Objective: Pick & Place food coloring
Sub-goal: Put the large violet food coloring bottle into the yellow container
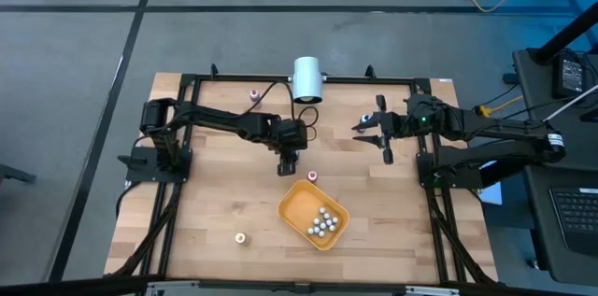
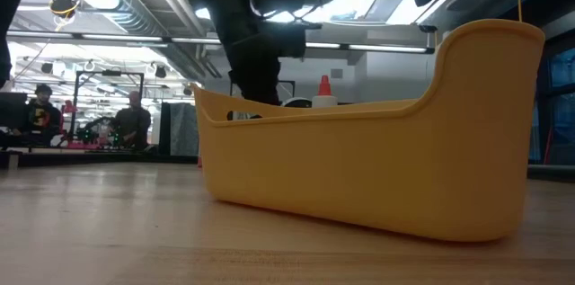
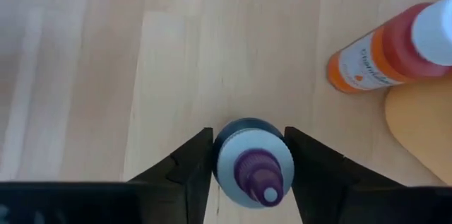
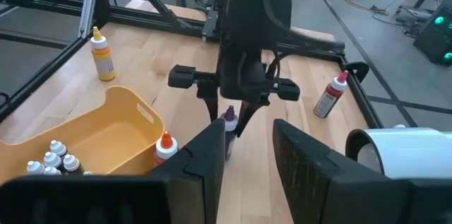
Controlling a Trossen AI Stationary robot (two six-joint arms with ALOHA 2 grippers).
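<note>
Purple-capped food coloring bottle (image 3: 253, 171) upright on the tabletop (image 3: 106, 75), just beside the orange tray (image 1: 313, 213), held by the left gripper. Left gripper (image 3: 248, 164) pointing straight down, fingers (image 3: 187, 164) flanking the bottle, clamped on it. Right gripper (image 1: 371, 129) hovering apart, fingers parted, empty.

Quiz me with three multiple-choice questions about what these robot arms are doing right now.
1. Where is the left gripper?
A. Inside the tray
B. Around a small bottle beside the tray
C. At the table's near edge

2. What colour is that small bottle's top?
A. Yellow
B. Green
C. Purple

3. What is the right gripper doing?
A. Open, holding nothing
B. Gripping a bottle
C. Gripping the tray

Answers:
1 B: the high view shows it just outside the orange tray.
2 C: the left wrist view looks down on the small bottle.
3 A: the right gripper shows a bare gap.
</note>
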